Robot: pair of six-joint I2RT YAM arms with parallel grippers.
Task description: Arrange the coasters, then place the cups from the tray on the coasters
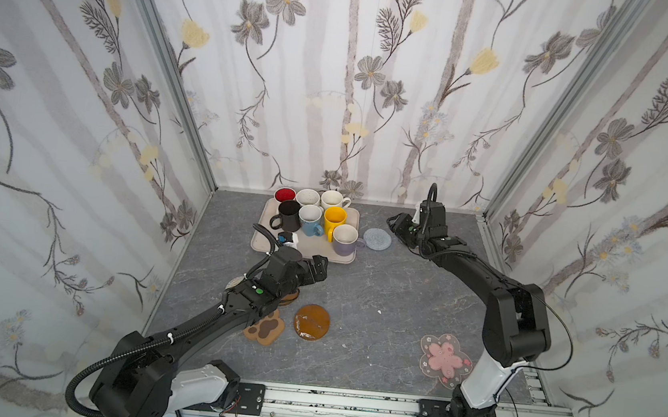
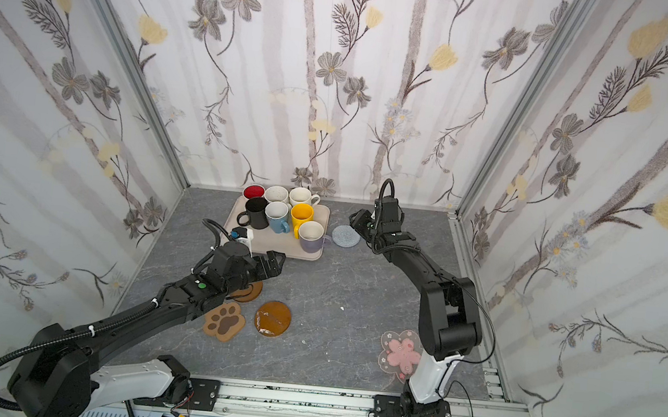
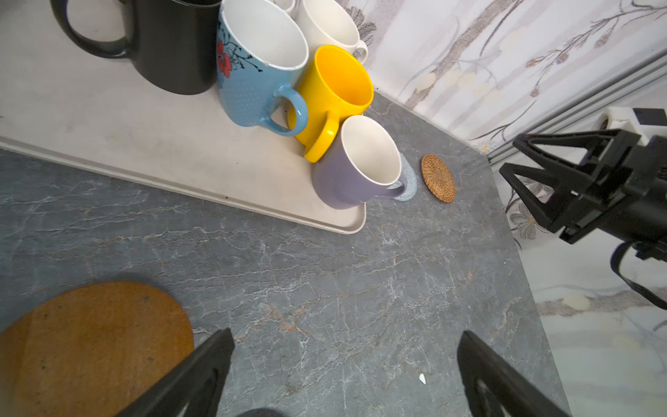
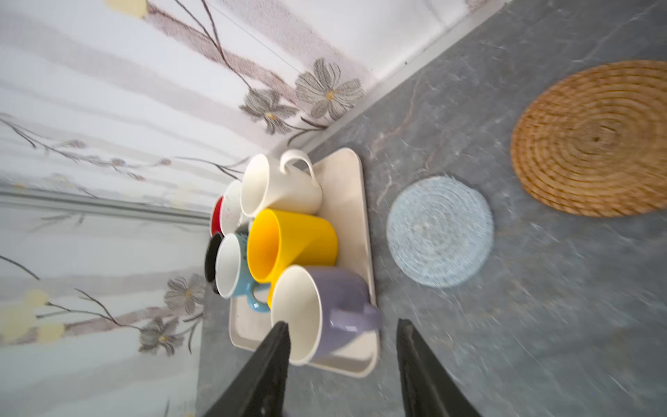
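- Coasters (image 3: pixel 90 343) lie scattered on my grey marbled surface (image 1: pixel 379 289): pale blue crochet round (image 1: pixel 377 238) just beside the beige rectangular tray (image 1: pixel 311 248), woven rattan disc (image 3: pixel 438 177) near it, amber-brown disc (image 1: pixel 312 322), brown paw-print mat (image 1: pixel 265 328) and clear pink-flower mat (image 1: pixel 444 359) toward the front.
- Handled ceramic mugs (image 1: pixel 334 218) crowd the tray.
- White floral wallpaper (image 1: pixel 337 72) covers three walls; an aluminium rail (image 1: pixel 347 403) runs along the front.
- My left claw (image 3: pixel 346 335) hangs wide and empty; my right claw (image 4: pixel 344 325) is parted, gripping nothing.
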